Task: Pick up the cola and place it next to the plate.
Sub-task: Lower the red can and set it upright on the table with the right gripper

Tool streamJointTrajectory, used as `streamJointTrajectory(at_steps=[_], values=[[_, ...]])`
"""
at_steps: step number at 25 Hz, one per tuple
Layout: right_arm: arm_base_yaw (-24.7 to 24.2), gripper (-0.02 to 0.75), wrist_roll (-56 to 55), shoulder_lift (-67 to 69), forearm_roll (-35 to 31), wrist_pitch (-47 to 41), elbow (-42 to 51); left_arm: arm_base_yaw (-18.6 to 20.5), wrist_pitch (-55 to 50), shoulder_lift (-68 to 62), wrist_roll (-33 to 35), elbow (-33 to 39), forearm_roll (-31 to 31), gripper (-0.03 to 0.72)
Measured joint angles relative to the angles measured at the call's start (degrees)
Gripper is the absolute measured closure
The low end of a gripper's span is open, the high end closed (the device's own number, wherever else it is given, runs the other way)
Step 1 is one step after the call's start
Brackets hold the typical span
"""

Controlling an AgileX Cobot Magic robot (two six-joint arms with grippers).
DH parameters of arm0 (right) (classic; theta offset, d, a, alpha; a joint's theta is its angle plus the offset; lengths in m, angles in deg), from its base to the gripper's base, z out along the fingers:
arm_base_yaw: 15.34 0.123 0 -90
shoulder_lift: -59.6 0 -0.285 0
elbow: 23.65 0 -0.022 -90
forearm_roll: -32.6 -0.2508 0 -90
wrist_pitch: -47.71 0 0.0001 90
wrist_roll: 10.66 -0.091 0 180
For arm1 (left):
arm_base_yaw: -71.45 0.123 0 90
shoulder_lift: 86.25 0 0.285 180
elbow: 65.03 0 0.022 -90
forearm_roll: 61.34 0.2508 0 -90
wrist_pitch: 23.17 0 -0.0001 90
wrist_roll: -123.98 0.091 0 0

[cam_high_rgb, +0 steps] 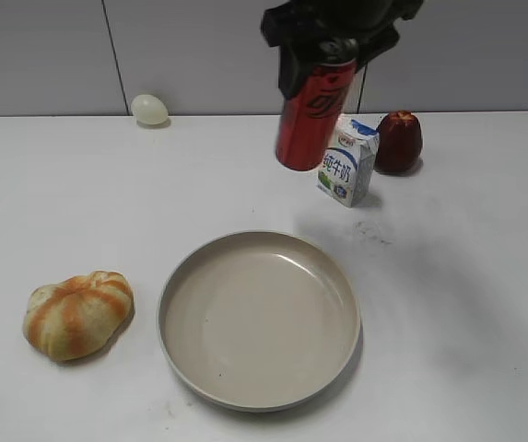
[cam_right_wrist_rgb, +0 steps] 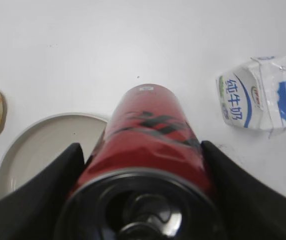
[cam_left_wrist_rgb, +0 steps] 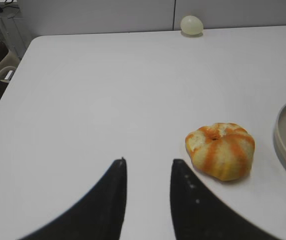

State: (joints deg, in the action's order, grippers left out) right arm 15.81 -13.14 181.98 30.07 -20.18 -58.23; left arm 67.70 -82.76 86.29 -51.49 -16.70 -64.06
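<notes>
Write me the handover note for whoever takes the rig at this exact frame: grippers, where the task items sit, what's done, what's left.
Right gripper: shut on the cola, holding it tilted in the air above the table, in front of the milk carton.
Left gripper: open, empty, high over bare table near the bread roll.
Plate: empty, centre of the table.
Done: cola picked up.
Left: lower it onto the table beside the plate, release.
</notes>
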Motion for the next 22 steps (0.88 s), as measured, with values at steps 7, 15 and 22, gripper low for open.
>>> streamJointTrajectory(at_steps=[7,15,22], values=[[1.6,0.206,-0.1,5.7,-0.7,2.0,-0.2,0.0,0.0,0.0,0.0,0.0,0.0,0.452],[1.6,0.206,1.2,11.3,-1.3,5.8,-0.2,0.0,0.0,0.0,0.0,0.0,0.0,0.452],[1.6,0.206,3.7,13.1,-5.1,5.3,-0.4,0.0,0.0,0.0,0.0,0.0,0.0,0.452]])
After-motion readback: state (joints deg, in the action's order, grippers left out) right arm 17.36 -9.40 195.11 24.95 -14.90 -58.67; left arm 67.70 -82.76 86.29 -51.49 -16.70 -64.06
